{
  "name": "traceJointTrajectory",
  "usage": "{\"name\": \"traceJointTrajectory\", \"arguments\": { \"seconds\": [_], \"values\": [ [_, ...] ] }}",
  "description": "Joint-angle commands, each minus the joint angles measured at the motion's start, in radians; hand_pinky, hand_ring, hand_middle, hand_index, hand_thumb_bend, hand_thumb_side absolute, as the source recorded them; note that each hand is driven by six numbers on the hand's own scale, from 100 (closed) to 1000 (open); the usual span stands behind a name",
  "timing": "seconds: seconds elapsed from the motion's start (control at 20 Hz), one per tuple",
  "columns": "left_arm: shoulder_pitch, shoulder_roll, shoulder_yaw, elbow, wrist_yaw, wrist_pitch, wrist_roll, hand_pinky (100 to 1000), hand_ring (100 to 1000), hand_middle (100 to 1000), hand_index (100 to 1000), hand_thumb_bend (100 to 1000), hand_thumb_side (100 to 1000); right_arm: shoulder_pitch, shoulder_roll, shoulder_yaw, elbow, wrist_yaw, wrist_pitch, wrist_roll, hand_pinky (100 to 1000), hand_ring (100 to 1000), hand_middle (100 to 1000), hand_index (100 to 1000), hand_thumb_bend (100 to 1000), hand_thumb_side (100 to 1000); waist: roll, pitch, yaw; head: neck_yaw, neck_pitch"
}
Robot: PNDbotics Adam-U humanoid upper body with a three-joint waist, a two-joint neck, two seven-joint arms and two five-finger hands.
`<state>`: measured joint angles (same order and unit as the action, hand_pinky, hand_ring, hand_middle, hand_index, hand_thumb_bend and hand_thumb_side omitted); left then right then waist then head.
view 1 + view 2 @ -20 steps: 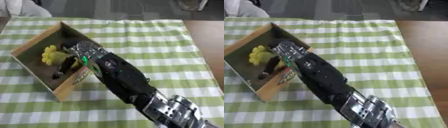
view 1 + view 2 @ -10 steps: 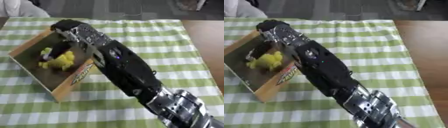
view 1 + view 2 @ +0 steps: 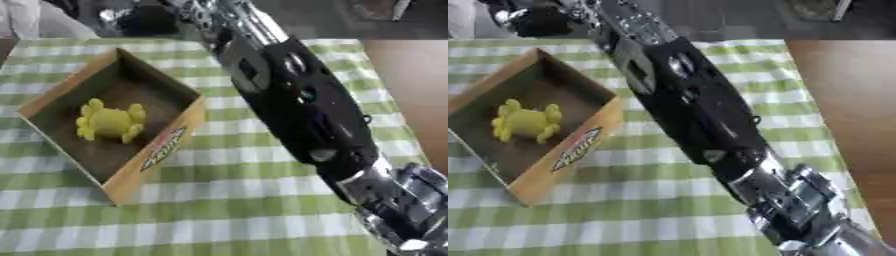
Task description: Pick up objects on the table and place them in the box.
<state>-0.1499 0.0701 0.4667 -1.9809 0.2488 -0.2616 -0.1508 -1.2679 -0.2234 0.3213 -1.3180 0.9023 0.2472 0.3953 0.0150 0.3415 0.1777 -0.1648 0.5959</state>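
- Right hand (image 3: 531,20): a dark blurred mass at the 11 o'clock corner of the view, past the far edge of the table. Cannot tell whether its fingers are spread, pressed together or holding anything.
- Right arm (image 3: 297,100): runs from 5 o'clock up to 11 o'clock across the cloth, passing just beside the box's far right corner.
- Box (image 3: 179,142): cardboard, open top, sits askew at 9 o'clock on the green checked cloth (image 3: 245,210).
- Yellow toy (image 3: 109,122): lies on the box floor, toward its left half, apart from the walls. Looks placed.
- No other loose object shows on the visible cloth; the left hand is out of view.
- Risk: the forearm hangs close over the box rim. A low sweep back toward 5 o'clock could clip that corner and skew or tip the box.
- Risk: the hand sits at the frame edge, so its next reach is poorly watched.
- Risk: if the arm drags on the cloth, the cloth could bunch and shift the box.
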Motion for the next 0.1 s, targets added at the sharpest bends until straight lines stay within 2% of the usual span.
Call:
{"name": "traceJointTrajectory", "arguments": {
  "seconds": [0.05, 0.1],
  "values": [
    [-0.001, 0.019, 0.009, -0.019, -0.005, -0.003, 0.007, 745, 646, 599, 734, 100, 907, 0.007, -0.058, -0.037, -0.095, -0.051, -0.012, -0.049, 851, 886, 704, 881, 100, 958, 0.007, -0.025, -0.004, 0.01, 0.003],
    [-0.001, 0.019, 0.01, -0.019, -0.006, -0.004, 0.008, 745, 646, 599, 734, 100, 907, 0.021, -0.073, -0.052, -0.117, -0.065, -0.016, -0.063, 851, 882, 707, 881, 100, 962, 0.009, -0.025, -0.007, 0.013, 0.004]
  ]
}}
